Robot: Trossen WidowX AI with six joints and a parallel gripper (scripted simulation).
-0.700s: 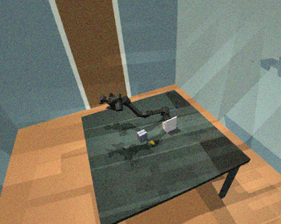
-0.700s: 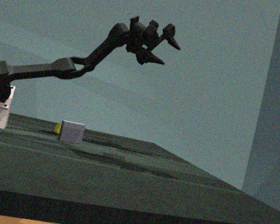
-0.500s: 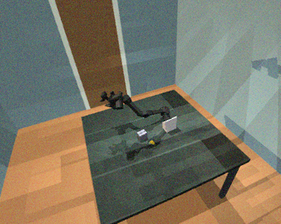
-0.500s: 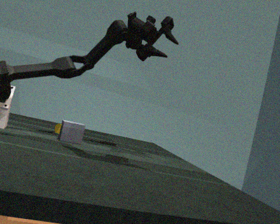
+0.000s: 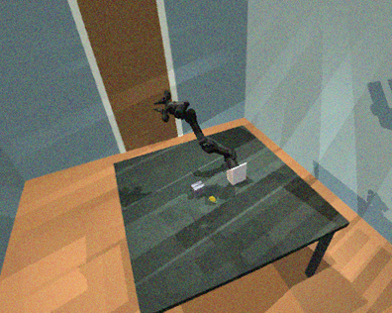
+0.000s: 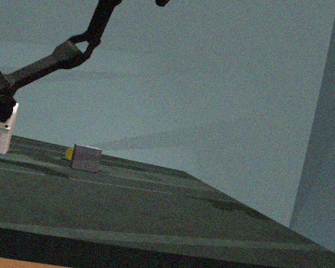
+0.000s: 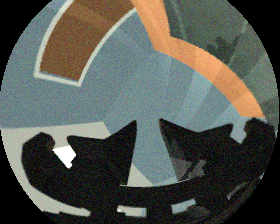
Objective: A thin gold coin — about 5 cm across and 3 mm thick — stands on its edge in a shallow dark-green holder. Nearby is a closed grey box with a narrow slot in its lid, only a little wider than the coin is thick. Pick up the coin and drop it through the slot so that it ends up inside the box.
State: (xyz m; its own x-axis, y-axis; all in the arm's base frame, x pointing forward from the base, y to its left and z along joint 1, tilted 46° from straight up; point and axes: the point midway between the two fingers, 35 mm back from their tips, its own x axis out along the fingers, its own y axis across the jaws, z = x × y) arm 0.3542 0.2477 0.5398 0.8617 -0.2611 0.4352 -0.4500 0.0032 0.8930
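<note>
The gold coin [image 5: 213, 199] [image 6: 69, 153] stands on the dark table, its holder too small to make out. In the exterior view the grey box partly hides the coin. The grey box [image 5: 197, 186] [image 6: 86, 157] sits just left of the coin in the top view. My gripper [image 5: 158, 105] [image 7: 148, 122] is raised high in the air, far above and behind the box, pointing toward the wall beside the door. Its fingers are partly closed with a clear gap, and nothing is between them. In the wrist view only the wall, door, floor and part of the table show beyond the fingers.
The arm's white base block [image 5: 236, 174] [image 6: 4, 133] stands on the dark green table [image 5: 249, 230] [image 6: 152, 205] behind the coin. A brown door [image 5: 120, 59] and blue walls are behind the table. The floor is wooden.
</note>
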